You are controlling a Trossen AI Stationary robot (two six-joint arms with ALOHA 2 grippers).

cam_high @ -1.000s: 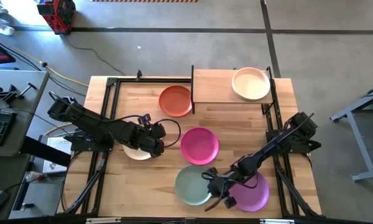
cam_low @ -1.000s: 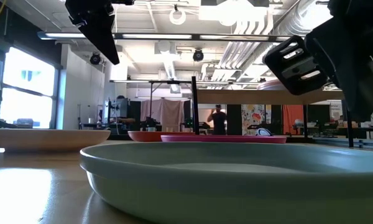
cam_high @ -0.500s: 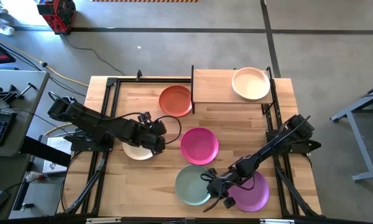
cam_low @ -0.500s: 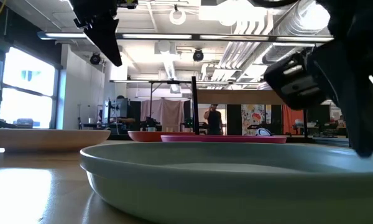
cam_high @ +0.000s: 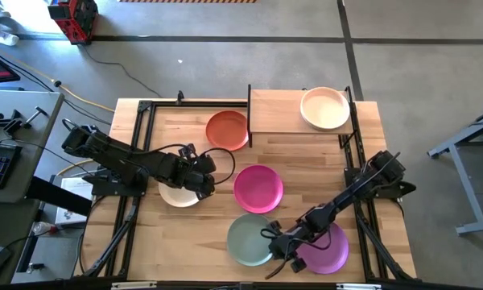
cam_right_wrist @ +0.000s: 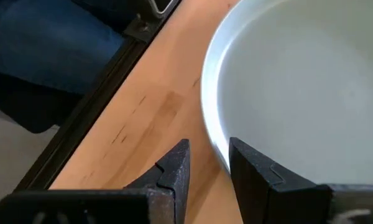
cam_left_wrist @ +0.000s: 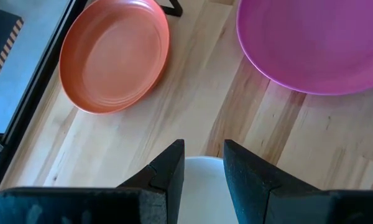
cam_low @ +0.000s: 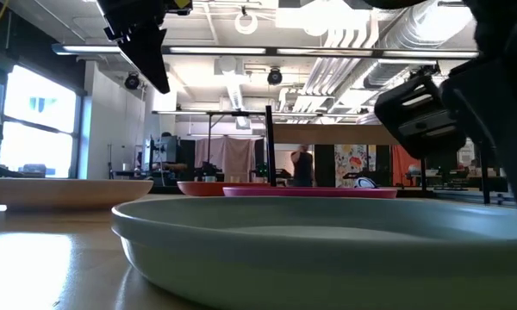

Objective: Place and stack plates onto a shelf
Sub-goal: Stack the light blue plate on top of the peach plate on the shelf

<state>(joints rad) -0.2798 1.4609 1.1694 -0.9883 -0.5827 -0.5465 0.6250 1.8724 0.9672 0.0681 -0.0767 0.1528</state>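
Note:
Six plates show in the high view. A cream plate [cam_high: 324, 108] rests on the light-wood shelf [cam_high: 278, 113] at the table's far right. On the tabletop lie an orange-red plate [cam_high: 227, 130], a magenta plate [cam_high: 258, 188], a pale green plate [cam_high: 248, 239], a purple plate [cam_high: 328, 250] and a second cream plate [cam_high: 174, 196]. My left gripper [cam_left_wrist: 204, 163] hangs open above that cream plate's [cam_left_wrist: 202, 186] edge, clear of it. My right gripper [cam_right_wrist: 208, 163] is open, one finger on either side of the pale green plate's rim [cam_right_wrist: 212, 127] at its near right side; whether it touches the rim, I cannot tell.
Black frame rails [cam_high: 137, 137] run along the table's left and right sides, and thin black posts [cam_high: 249, 113] stand at the shelf's corners. Bare planks [cam_high: 306, 169] lie between the magenta plate and the shelf. A person [cam_low: 303, 164] stands far off in the room.

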